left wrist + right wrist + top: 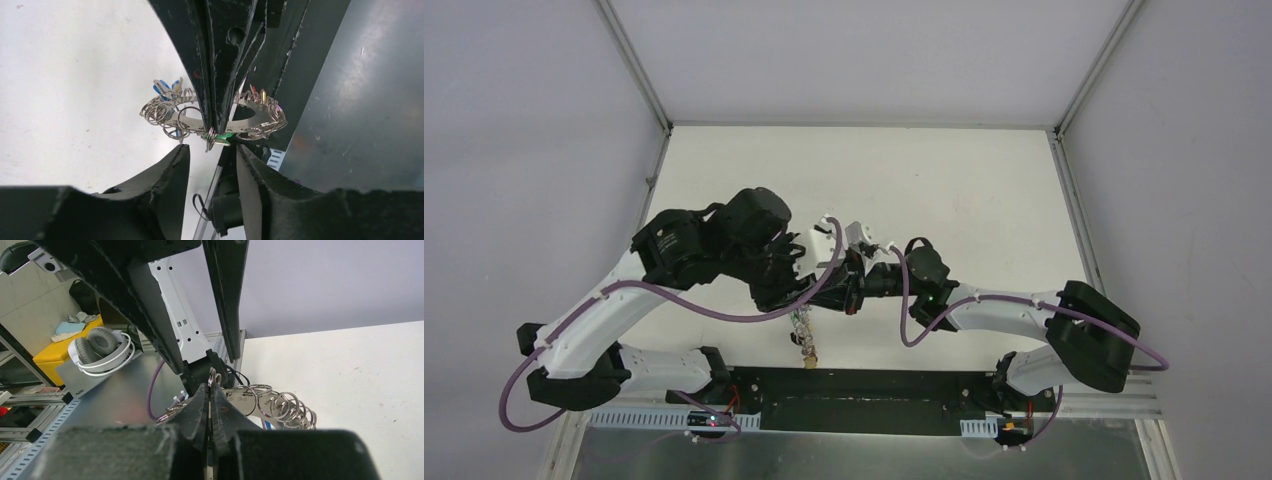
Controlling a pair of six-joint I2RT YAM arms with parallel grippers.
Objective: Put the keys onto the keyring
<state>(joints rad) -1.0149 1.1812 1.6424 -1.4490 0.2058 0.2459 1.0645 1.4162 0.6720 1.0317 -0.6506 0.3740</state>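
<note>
**A:** Where does the job stand?

**B:** Above the white tabletop (984, 200), the black-and-white left arm (604, 310) and right arm (1009, 310) meet in mid-air. The large silvery metal keyring (252, 116) hangs between them. It is a flat band crowded with small wire loops, and it is held up off the surface.

**A:** Who's holding it?

**B:** The right arm's fingers (197, 410) are pressed together on the band. They pinch it just beside the bright green oblong plastic tag (225, 136). The left arm's fingers (165, 172) stand apart and empty, one on each side of that pinch, and touch nothing.

**A:** And the other key?

**B:** The blue oblong plastic tag (160, 89) sits on the opposite side of the ring, among the loops. The loops overlap so thickly that I can't tell whether either key is fully threaded or only lying against the band.

**A:** So which step is this?

**B:** I'd call it the threading itself, on the green key. The right arm steadies the ring and the left is lined up to take hold.

**A:** What does the next move need?

**B:** Probably a very fine approach. The left fingers would have to close on the small wire loop (210, 141) dangling at the right arm's tips without hitting them. Then the right grip would open, just after the left fingers close.
</note>
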